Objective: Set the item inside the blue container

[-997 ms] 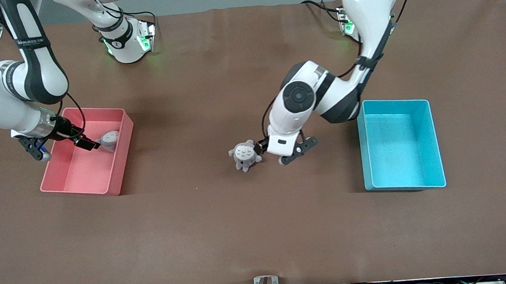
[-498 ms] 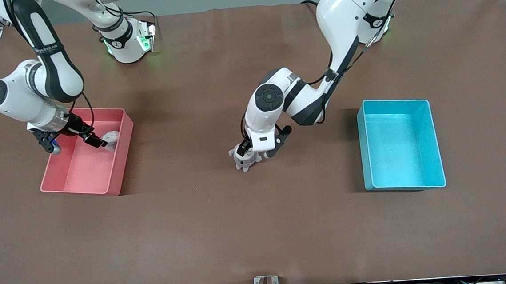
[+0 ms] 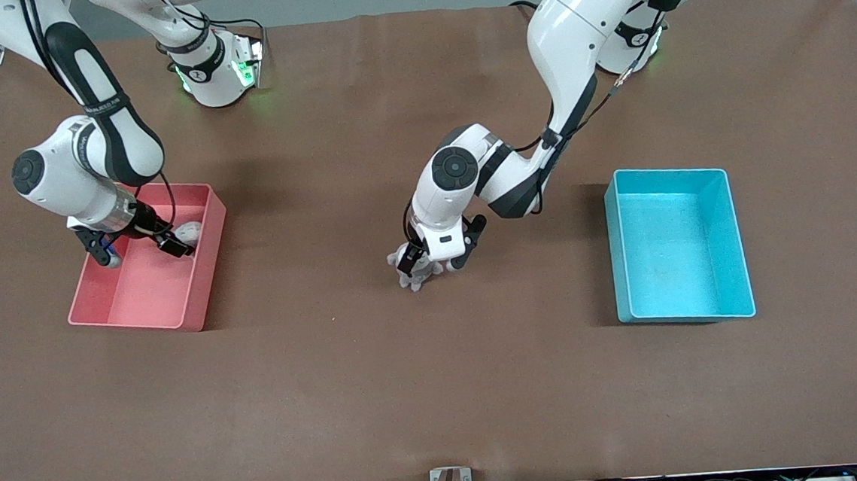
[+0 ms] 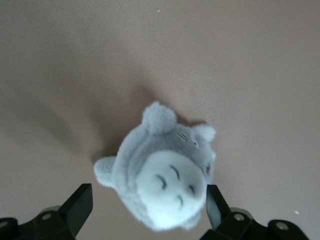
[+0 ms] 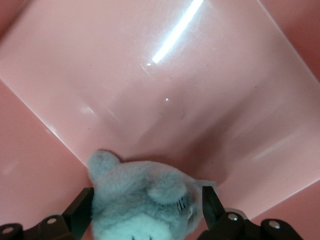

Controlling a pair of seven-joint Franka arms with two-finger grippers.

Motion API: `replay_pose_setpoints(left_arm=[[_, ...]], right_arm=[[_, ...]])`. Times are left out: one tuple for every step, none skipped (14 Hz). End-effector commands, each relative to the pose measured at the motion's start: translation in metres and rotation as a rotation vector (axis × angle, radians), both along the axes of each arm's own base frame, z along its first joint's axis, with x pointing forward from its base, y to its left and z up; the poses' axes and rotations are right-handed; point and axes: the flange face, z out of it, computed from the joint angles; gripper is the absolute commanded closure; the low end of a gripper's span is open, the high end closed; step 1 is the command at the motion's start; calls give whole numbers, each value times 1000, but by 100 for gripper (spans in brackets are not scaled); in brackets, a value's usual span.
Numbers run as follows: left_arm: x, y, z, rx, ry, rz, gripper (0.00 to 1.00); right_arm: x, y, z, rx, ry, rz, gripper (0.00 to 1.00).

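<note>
At the middle of the brown table (image 3: pixel 439 391), the left gripper (image 3: pixel 436 258) is now standing low over the grey plush toy (image 3: pixel 414 269), whereas a second ago it was hanging beside the toy, toward the left arm's end of the table, with the plush face fully in sight. The left arm is now folding more steeply down from its base, and the wrist is covering most of the toy in the front view. In the left wrist view the toy (image 4: pixel 162 175) is lying on the table between the two black fingers (image 4: pixel 80 207), which are spread wide with a gap on each side; they are not pressing on it, so nothing is being grasped.

At the right arm's end of the table, the right gripper (image 3: pixel 143 243) is now reaching deeper into the pink bin (image 3: pixel 202 286), closer to the second grey plush toy (image 3: pixel 189 231) that is sitting against the bin's wall. In the right wrist view this toy (image 5: pixel 145 202) is filling the space between the fingers (image 5: pixel 79 212), which are standing wide on either side of it; whether they are gripping it cannot be told.

The blue container (image 3: pixel 731 249) is sitting toward the left arm's end of the table, well apart from both toys, with nothing in it.
</note>
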Motion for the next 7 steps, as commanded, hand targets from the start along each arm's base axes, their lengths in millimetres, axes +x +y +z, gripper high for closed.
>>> replay_pose_setpoints(left_arm=[[11, 4, -13, 18, -35, 17, 0], [12, 2, -13, 3, -52, 19, 0], [10, -2, -12, -8, -70, 11, 3], [8, -4, -13, -12, -77, 5, 23], [8, -4, -19, -11, -74, 6, 43], [7, -4, -23, -9, -72, 5, 59], [9, -1, -26, -3, -75, -8, 74]], right_arm=[[-2, 4, 2, 15, -11, -2, 35], [-2, 3, 2, 17, -11, 4, 50], [-2, 3, 2, 18, -11, 7, 69], [-2, 2, 3, 18, -11, 6, 88], [-1, 2, 3, 19, -11, 6, 97], [-1, 2, 4, 24, -5, 6, 99], [3, 2, 8, 30, -4, 8, 100]])
